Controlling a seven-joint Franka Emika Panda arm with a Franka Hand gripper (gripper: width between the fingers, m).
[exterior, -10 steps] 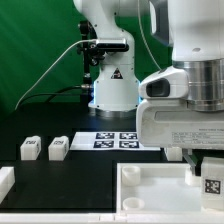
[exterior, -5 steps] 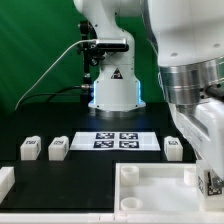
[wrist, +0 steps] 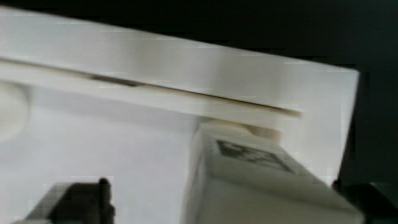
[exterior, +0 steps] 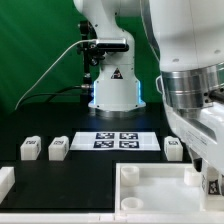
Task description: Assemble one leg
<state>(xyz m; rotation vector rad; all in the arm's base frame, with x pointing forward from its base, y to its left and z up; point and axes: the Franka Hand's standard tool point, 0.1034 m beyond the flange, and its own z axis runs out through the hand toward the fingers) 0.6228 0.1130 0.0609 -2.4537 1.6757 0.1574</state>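
The pincer (wrist: 217, 203) lets go of one leg (wrist: 258, 172) (the little white block) over the big white tray (exterior: 150, 190) on the tabletop (exterior: 60, 175).

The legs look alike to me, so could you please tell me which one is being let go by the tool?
The leg at the exterior view's far right, over the tray. The other three rest on the black table, untouched.

Black table (exterior: 80, 172): three legs (exterior: 30, 148) (exterior: 58, 148) (exterior: 173, 148), marker board (exterior: 118, 140), tray (exterior: 150, 200).
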